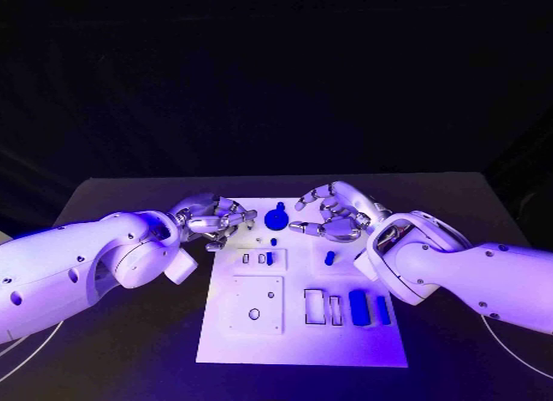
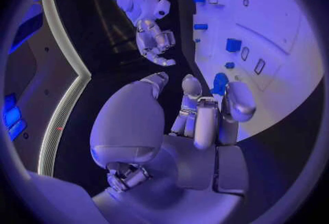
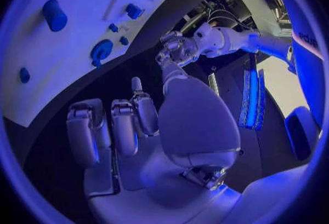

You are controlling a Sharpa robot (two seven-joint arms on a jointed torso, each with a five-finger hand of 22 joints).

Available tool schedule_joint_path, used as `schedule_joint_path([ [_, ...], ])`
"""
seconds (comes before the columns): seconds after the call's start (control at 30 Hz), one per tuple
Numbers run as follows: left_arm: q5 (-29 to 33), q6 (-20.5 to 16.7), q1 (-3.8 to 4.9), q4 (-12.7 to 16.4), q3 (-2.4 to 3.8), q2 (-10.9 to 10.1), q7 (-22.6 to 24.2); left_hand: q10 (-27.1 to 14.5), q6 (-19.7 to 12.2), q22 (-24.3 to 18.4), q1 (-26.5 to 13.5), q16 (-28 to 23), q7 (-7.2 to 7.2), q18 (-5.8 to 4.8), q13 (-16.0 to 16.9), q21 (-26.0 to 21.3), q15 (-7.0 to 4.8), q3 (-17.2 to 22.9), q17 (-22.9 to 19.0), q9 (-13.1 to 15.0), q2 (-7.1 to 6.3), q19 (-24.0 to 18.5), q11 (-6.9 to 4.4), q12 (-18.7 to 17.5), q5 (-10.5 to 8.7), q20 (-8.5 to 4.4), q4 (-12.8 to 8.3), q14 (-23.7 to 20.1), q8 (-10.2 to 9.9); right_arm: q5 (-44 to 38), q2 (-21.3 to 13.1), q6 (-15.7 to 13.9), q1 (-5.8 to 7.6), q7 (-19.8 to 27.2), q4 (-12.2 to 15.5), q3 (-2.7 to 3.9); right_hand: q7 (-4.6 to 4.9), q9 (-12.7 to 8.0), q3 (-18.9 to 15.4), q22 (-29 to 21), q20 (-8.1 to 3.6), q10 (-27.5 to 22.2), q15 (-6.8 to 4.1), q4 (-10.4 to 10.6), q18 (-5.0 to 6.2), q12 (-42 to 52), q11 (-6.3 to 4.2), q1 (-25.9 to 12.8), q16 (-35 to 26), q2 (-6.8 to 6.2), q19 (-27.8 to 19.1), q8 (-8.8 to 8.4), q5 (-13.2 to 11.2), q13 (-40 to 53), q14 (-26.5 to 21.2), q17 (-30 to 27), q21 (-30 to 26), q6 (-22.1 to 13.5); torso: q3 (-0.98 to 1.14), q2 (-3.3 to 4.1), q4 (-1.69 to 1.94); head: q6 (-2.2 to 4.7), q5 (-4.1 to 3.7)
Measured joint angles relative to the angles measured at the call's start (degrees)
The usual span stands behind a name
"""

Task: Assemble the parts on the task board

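White flat task board (image 1: 235, 338) lies on my black counter (image 1: 120, 192); I see left hand (image 1: 211, 219) and right hand (image 1: 330, 214) released, fingers curled, near its round blue part (image 1: 276, 219)

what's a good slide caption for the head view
Both hands, left hand and right hand, hover empty over the far end of the task board, blue parts in place.

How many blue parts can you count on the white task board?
6 clearly: round part at the far edge, small parts left and right of centre, two bars near right. More may be hidden.
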Motion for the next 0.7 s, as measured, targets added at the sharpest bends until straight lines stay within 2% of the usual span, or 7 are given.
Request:
schedule_joint_path([
  [0.07,-2.2,0.7,0.54,-0.4,-0.03,0.6,-2.7,1.6,0.7,1.0,0.3,0.3,-0.73,0.0,1.9,0.5,-0.73,0.0,0.0,1.2,0.28,0.7,-0.67,2.0,0.25,-0.67,0.0,-0.1,1.7,3.0,-0.3,-0.4,0.24,1.6,-0.4,0.05,-0.34,0.1,0.0,0.0,0.0,-0.1,0.0,0.0,0.0,0.0,-0.07,0.5,0.0,0.54,0.0,0.54,1.4,0.0,0.0,0.0,0.0,0.3,0.01,-0.12,-0.01,-0.14,0.18],
  [0.2,-6.5,2.8,2.2,-1.5,-0.01,2.4,-9.0,1.9,0.7,1.5,-0.8,0.3,-0.8,0.0,2.6,0.5,-0.83,-0.5,0.0,2.4,1.13,1.1,-0.97,2.7,0.25,-1.06,0.2,0.0,3.1,9.2,-0.8,-1.4,1.03,4.4,-1.8,0.12,-0.34,0.1,0.0,0.0,0.0,-0.2,0.0,0.0,0.0,0.0,-0.17,0.7,0.0,0.68,0.0,0.57,2.1,0.0,0.0,0.0,0.0,0.3,0.03,-0.38,-0.01,-0.99,0.25],
  [0.33,-10.3,5.8,3.97,-2.8,0.01,4.3,-15.5,1.9,0.3,1.7,-3.2,0.3,-1.17,0.0,2.4,0.7,-0.92,-1.7,0.0,3.1,1.36,1.1,-0.97,2.9,0.25,-1.15,0.2,0.0,3.5,14.5,-1.3,-2.3,2.35,6.1,-3.3,0.19,-0.34,0.1,0.0,0.0,0.0,-0.2,0.0,0.0,0.0,0.0,-0.17,0.7,0.0,0.67,0.0,0.56,2.1,0.0,0.0,0.0,0.0,0.3,0.07,-0.59,0.03,-1.63,0.37],
  [0.47,-13.4,8.4,5.38,-4.2,-0.08,6.5,-20.3,1.9,-0.1,1.7,-4.1,0.3,-1.15,0.01,1.9,0.7,-0.92,-2.2,0.0,3.3,1.17,1.1,-0.97,2.9,-0.1,-1.15,0.2,0.0,3.7,17.8,-1.7,-2.7,3.95,6.9,-5.0,0.19,-0.35,0.1,0.0,0.0,0.0,-0.2,0.0,0.0,0.0,0.0,-0.17,0.7,0.0,0.67,0.0,0.56,2.1,0.0,0.0,0.0,-0.2,0.3,0.03,-0.74,0.03,-1.92,0.22],
  [0.57,-15.4,10.3,6.21,-5.5,-0.38,8.2,-23.6,1.9,-0.1,1.7,-4.9,0.3,-1.15,0.01,2.2,0.7,-0.92,-2.6,0.0,3.5,1.21,1.1,-0.97,3.1,-0.12,-1.15,0.2,0.0,3.8,19.5,-1.9,-2.8,4.73,7.3,-6.2,0.24,-0.34,0.1,0.0,0.0,0.0,-0.2,0.0,0.0,0.0,0.0,-0.24,0.7,0.0,0.67,0.0,0.56,2.1,0.0,0.0,0.0,-1.1,0.3,0.03,-0.77,-0.02,-2.07,0.22],
  [0.7,-17.7,12.8,6.77,-6.6,-0.73,10.0,-27.0,2.2,-0.6,1.7,-5.5,0.3,-1.05,0.02,3.4,0.7,-0.92,-3.2,0.0,3.7,1.45,1.1,-0.92,3.9,-0.43,-1.15,0.2,0.0,3.9,21.0,-2.0,-2.8,5.08,7.7,-7.2,0.21,-0.34,0.1,0.0,0.0,0.0,-1.0,0.0,0.0,0.0,-1.0,-0.42,0.7,-0.3,0.67,0.0,0.56,2.1,0.0,0.0,0.0,-3.0,0.3,0.05,-0.77,-0.04,-2.11,0.29],
])
